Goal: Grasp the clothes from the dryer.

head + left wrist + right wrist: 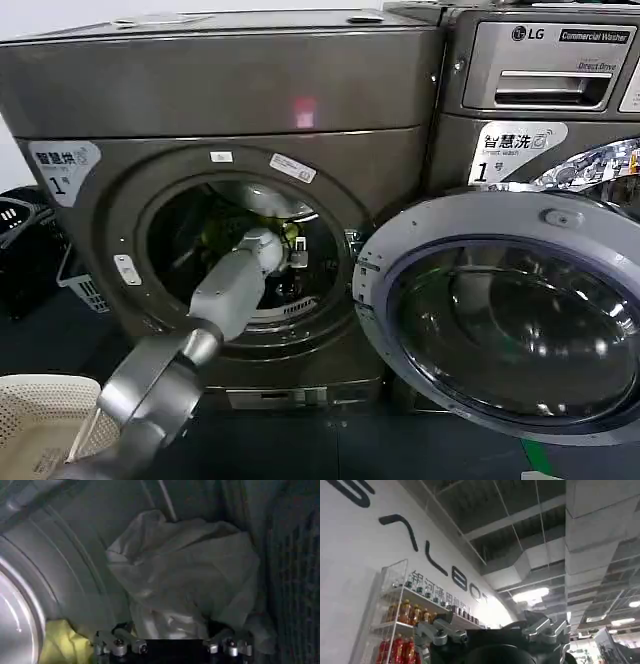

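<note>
The dryer (120, 100) is the dark bronze-grey machine on the left, and its round porthole is open. My left arm reaches through the porthole, so my left gripper (291, 246) is inside the drum. The clothes lie right in front of my left gripper (172, 641): a crumpled white piece (185, 575) against the drum wall and a lime-green piece (60, 642) to one side. The finger links are spread wide, and the white fabric lies just beyond them. My right gripper (492, 630) is parked, points up at a ceiling and holds nothing.
The open glass door (400, 250) of the dryer (540, 60) hangs close to the right of the porthole. A cream laundry basket (40, 420) stands at the lower left. A white basket (85, 285) and a dark object sit beside the dryer's left side.
</note>
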### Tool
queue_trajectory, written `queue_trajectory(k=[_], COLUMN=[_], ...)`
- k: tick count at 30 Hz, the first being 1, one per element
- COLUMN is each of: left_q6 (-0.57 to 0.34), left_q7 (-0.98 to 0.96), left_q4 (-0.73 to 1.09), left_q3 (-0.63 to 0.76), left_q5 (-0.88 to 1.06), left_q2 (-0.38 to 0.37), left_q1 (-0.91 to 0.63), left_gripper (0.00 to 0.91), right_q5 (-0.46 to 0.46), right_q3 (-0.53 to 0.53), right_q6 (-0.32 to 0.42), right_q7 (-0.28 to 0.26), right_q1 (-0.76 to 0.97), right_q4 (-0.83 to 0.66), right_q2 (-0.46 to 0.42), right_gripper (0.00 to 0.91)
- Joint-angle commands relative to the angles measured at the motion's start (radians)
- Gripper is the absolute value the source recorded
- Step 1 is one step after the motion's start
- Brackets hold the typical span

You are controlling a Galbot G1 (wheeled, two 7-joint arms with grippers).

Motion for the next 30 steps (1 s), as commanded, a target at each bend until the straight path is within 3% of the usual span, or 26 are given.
queue_trajectory(k=[1,9,10,12,14,18,21,27,30], left_q6=[0.013,0.009,0.007,0.006,0.006,0.004,0.002,-0.008,-0.003], left_q7=[-0.033,-0.047,-0.047,-0.042,-0.042,-0.036,-0.031,-0.031,-0.036], left_q4=[0.042,0.051,0.052,0.054,0.056,0.059,0.059,0.056,0.058], left_q3=[0.002,0.001,0.003,0.002,0.002,0.003,0.003,-0.001,-0.014], left_q5=[0.016,-0.015,-0.009,-0.010,-0.010,-0.007,-0.007,-0.011,-0.030], left_q2=[-0.019,-0.030,-0.031,-0.031,-0.030,-0.030,-0.031,-0.025,-0.023], left_q1=[0.005,0.027,0.029,0.032,0.031,0.027,0.024,0.025,0.026], left_gripper=[0.907,0.907,0.865,0.569,0.410,0.319,0.137,0.000,0.000], right_q5=[0.011,0.010,0.010,0.010,0.010,0.009,0.008,0.007,0.008], right_q3=[0.012,0.006,0.005,0.005,0.005,0.005,0.005,0.007,0.008], right_q6=[-0.004,-0.002,-0.002,-0.002,-0.002,-0.002,-0.001,0.001,0.001], right_q7=[0.000,0.000,0.000,0.000,0.000,-0.001,-0.001,-0.002,-0.002], right_q1=[-0.001,0.003,0.004,0.004,0.005,0.006,0.006,0.002,0.000], right_q4=[0.011,0.005,0.006,0.006,0.004,0.004,0.004,0.005,0.007], right_q2=[-0.004,-0.006,-0.008,-0.010,-0.010,-0.008,-0.008,-0.005,-0.006], right_gripper=[0.907,0.907,0.907,0.907,0.907,0.907,0.907,0.907,0.907])
